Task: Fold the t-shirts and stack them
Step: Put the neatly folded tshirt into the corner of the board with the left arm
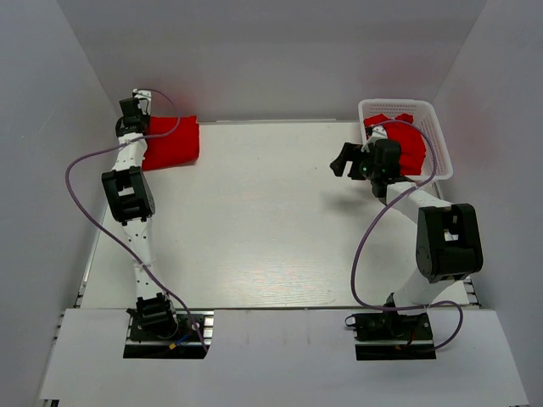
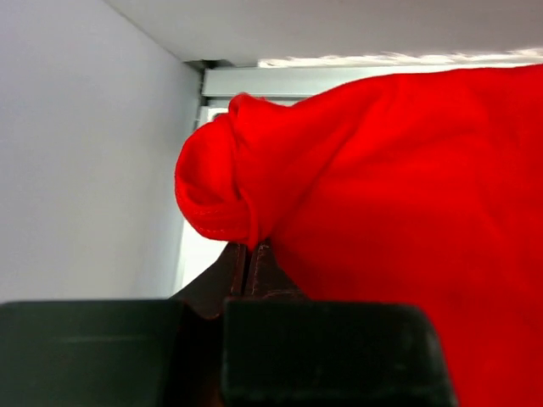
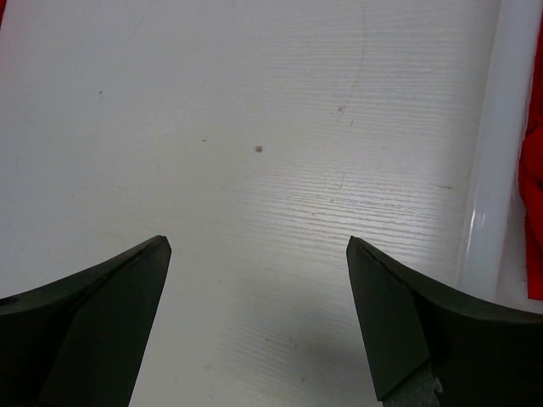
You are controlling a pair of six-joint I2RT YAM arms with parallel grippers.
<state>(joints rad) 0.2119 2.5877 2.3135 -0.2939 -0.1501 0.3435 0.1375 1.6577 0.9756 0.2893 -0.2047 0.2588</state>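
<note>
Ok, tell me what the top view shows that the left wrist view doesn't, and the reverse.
Top only: the basket with red shirts in it at far right, and the right hand open over the table beside it. Left wrist only: the left hand pinched shut on a fold of the shirt. Both: that red shirt in the far left corner.

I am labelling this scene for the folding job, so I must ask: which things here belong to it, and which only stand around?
Belong to the job:
- red t-shirt at far left, pinched by the left gripper
- red t-shirts in the basket
- right gripper, open

Only around:
- white lattice basket
- white table
</note>
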